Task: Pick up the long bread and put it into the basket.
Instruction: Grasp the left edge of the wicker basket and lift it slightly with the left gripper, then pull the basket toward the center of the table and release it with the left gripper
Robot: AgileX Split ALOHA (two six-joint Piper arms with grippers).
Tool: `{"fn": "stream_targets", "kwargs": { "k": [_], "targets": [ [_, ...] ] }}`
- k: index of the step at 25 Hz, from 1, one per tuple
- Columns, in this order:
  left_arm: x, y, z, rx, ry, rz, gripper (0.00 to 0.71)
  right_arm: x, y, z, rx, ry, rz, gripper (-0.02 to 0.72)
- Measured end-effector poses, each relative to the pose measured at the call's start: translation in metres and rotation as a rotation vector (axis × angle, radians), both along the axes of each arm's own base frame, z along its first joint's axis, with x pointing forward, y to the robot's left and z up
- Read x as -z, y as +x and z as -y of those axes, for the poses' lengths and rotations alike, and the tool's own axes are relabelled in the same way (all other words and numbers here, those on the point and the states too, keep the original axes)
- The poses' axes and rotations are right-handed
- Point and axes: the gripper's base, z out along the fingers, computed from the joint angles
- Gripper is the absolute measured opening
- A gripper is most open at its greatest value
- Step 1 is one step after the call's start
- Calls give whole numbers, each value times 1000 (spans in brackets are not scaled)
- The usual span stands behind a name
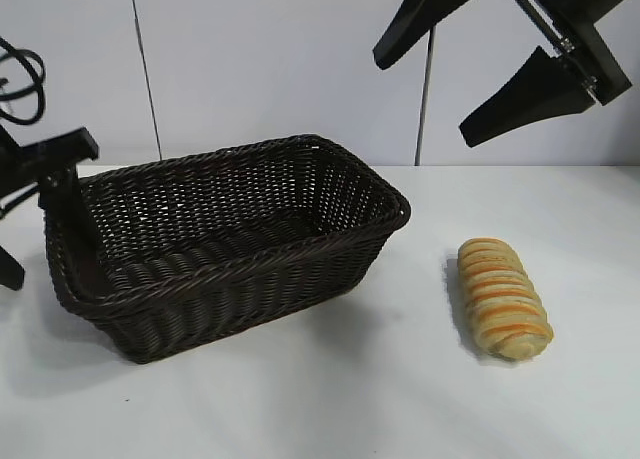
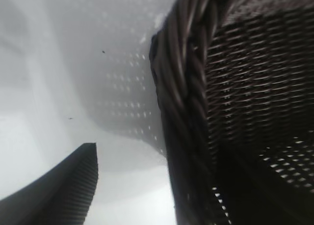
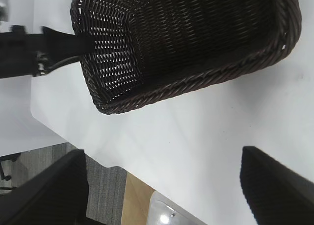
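both grippers' fingers spread

You see a white table before a pale panelled wall; beyond the table edge is grey floor.

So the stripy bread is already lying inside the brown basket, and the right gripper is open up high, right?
Not quite. The long bread lies on the white table, beside the basket, not inside it; the exterior view shows this. The right gripper is indeed open, up high.
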Motion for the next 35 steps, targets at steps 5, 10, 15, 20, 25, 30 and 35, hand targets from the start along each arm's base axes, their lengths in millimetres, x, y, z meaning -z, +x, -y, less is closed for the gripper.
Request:
{"fn": "stream_targets", "kwargs": {
  "k": [5, 10, 15, 20, 25, 30, 35],
  "targets": [
    [-12, 11, 4, 33, -17, 34, 276, 0, 0, 0, 1, 0, 1, 585],
    [-39, 26, 11, 123, -46, 5, 271, 0, 0, 0, 1, 0, 1, 585],
    [-85, 49, 10, 235, -6, 23, 269, 0, 0, 0, 1, 0, 1, 585],
    [-113, 60, -1, 223, -27, 45, 269, 0, 0, 0, 1, 0, 1, 585],
    [-114, 61, -12, 197, -52, 27, 269, 0, 0, 0, 1, 0, 1, 585],
    [-113, 61, -13, 196, -63, 21, 269, 0, 0, 0, 1, 0, 1, 583],
    [-90, 68, -7, 177, -122, -41, 269, 0, 0, 0, -1, 0, -1, 580]
  ]
}}
